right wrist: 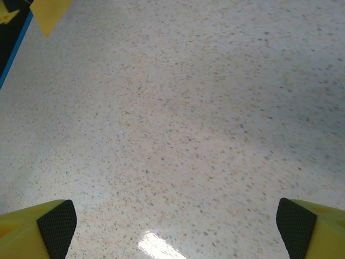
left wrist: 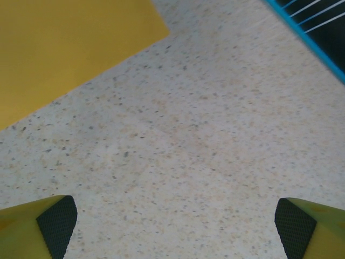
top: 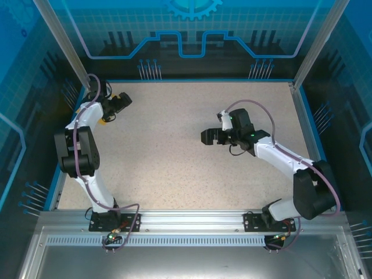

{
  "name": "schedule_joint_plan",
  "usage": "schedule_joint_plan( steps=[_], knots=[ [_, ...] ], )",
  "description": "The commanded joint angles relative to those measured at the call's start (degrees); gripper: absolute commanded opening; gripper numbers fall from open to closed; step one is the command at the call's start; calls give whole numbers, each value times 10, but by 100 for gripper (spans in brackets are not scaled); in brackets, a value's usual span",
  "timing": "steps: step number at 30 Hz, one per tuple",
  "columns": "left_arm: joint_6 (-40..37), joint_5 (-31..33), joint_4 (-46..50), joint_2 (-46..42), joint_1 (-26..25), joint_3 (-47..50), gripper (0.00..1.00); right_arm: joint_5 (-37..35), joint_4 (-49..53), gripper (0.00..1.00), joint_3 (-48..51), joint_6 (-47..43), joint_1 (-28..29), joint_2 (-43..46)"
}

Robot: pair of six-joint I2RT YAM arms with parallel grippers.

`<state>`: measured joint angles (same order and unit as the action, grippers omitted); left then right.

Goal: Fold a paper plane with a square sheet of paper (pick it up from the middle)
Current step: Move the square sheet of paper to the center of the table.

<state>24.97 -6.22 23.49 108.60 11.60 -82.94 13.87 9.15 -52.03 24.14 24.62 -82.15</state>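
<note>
At the far-left corner of the speckled beige table (top: pixel 174 168), your left gripper (left wrist: pixel 175 232) hangs with its yellow, black-padded fingers (left wrist: pixel 56 226) spread wide and nothing between them, just bare tabletop. The thin orange-yellow square sheet of paper (left wrist: pixel 64 48) lies flat on the table ahead of it and off to one side, one sharp corner showing. No crease shows on the part in view. Over toward the middle-right, your right gripper (right wrist: pixel 175 232) is wide open too, empty and well apart from the sheet, which its camera catches as a far-off yellow scrap. So this looks like the opening step: the pickup, not yet made. Next, I'd say, centre the left fingers over the sheet's middle and pinch gently, because flat paper gives little to grab.
</note>
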Motion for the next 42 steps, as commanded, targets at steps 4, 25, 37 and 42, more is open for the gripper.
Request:
schedule_joint_plan(
  steps=[4, 25, 37, 42],
  knots=[
    [-15, 10, 29, 32, 13, -32, 98, -17, 29, 99, -52, -10, 39, -49],
    [11, -4, 181, 269, 72, -334, 98, -32, 26, 99, -75, 12, 79, -88],
    [65, -75, 211, 284, 75, -281, 98, -39, 28, 99, -59, 16, 84, -86],
    [93, -92, 172, 242, 61, -190, 98, -49, 28, 99, -48, 21, 84, -84]
  ],
)
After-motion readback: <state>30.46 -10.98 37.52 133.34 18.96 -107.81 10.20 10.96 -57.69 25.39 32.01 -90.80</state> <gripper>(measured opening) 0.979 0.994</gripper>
